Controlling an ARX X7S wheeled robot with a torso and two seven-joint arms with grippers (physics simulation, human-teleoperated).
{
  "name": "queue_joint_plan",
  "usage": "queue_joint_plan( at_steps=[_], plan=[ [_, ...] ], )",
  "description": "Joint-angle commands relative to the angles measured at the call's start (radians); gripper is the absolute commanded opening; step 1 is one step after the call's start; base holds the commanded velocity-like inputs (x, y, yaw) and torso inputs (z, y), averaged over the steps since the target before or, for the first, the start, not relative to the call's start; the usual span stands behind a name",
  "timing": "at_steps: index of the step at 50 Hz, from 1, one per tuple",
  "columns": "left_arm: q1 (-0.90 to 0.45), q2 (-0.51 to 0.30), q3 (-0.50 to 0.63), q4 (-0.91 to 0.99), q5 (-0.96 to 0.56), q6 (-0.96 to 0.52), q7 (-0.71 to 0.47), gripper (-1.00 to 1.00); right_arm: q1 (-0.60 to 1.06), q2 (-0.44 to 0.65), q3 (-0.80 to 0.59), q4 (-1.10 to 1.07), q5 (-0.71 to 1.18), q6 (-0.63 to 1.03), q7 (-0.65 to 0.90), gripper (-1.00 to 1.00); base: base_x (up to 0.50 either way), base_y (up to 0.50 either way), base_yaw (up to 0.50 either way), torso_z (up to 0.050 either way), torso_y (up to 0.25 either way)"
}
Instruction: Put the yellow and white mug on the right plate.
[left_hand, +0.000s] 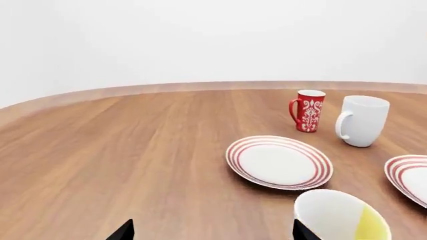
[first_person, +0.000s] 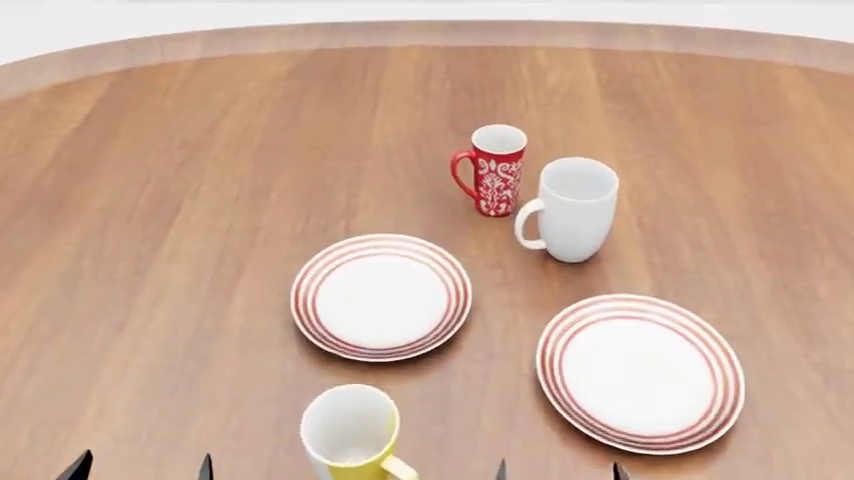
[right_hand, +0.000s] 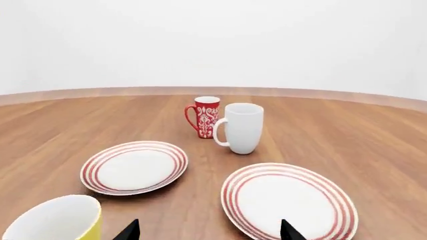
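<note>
Nearest the lens, the yellow and white mug (first_person: 351, 432) lies on its side, between the two grippers and well short of the right plate (first_person: 639, 369). Left gripper (first_person: 139, 468) and right gripper (first_person: 558, 470) both spread, empty. Rigid, glossy, probably slippery; pinch the wall at the rim.

The bench (first_person: 160, 220) is warm brown wood with a long grain, against a plain white wall. Both the right plate (first_person: 641, 372) and the left plate (first_person: 382, 296) are white with thin red rings round the rim. The yellow and white mug (first_person: 350, 432) is white outside and yellow inside, the slim mug (first_person: 495, 170) red with white ornament, and the plain mug (first_person: 575, 208) all white.
</note>
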Motion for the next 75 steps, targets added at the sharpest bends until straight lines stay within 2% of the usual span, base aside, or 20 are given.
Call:
queue_joint_plan(
  at_steps=[1, 17, 33, 36, 43, 44, 56, 75],
  plan=[
    [-0.002, 0.013, -0.008, -0.011, 0.021, 0.013, 0.010, 1.00, -0.010, -0.011, -0.001, -0.004, -0.038, -0.041, -0.005, 1.00, 0.50, 0.00, 0.00, 0.000, 0.000],
    [-0.006, 0.003, 0.003, -0.016, 0.013, 0.018, -0.002, 1.00, -0.003, -0.003, -0.007, -0.004, -0.023, -0.025, 0.011, 1.00, 0.48, 0.00, 0.00, 0.000, 0.000],
    [-0.005, -0.006, 0.013, -0.011, 0.004, 0.018, -0.014, 1.00, 0.003, 0.009, -0.020, 0.009, -0.017, -0.020, 0.017, 1.00, 0.00, 0.00, 0.00, 0.000, 0.000],
    [-0.006, -0.008, 0.014, -0.012, 0.002, 0.019, -0.015, 1.00, 0.026, 0.022, -0.015, 0.067, -0.008, -0.035, -0.002, 1.00, 0.00, 0.00, 0.00, 0.000, 0.000],
    [-0.002, -0.011, 0.023, -0.007, 0.001, 0.020, -0.020, 1.00, 0.049, 0.086, 0.001, 0.105, 0.099, 0.013, -0.117, 1.00, 0.00, 0.00, 0.00, 0.000, 0.000],
    [-0.001, -0.012, 0.024, -0.004, 0.000, 0.018, -0.019, 1.00, 0.044, 0.113, -0.014, 0.087, 0.128, 0.034, -0.175, 1.00, 0.00, 0.00, 0.00, 0.000, 0.000],
    [0.003, -0.020, 0.032, 0.009, -0.005, 0.009, -0.027, 1.00, -0.006, 0.262, -0.073, 0.011, 0.188, 0.006, -0.412, 1.00, 0.00, 0.00, 0.00, 0.000, 0.000],
    [-0.003, -0.030, 0.043, 0.004, -0.013, 0.009, -0.036, 1.00, -0.043, 0.343, -0.171, 0.002, 0.203, -0.036, -0.612, 1.00, 0.00, 0.00, 0.00, 0.000, 0.000]
  ],
)
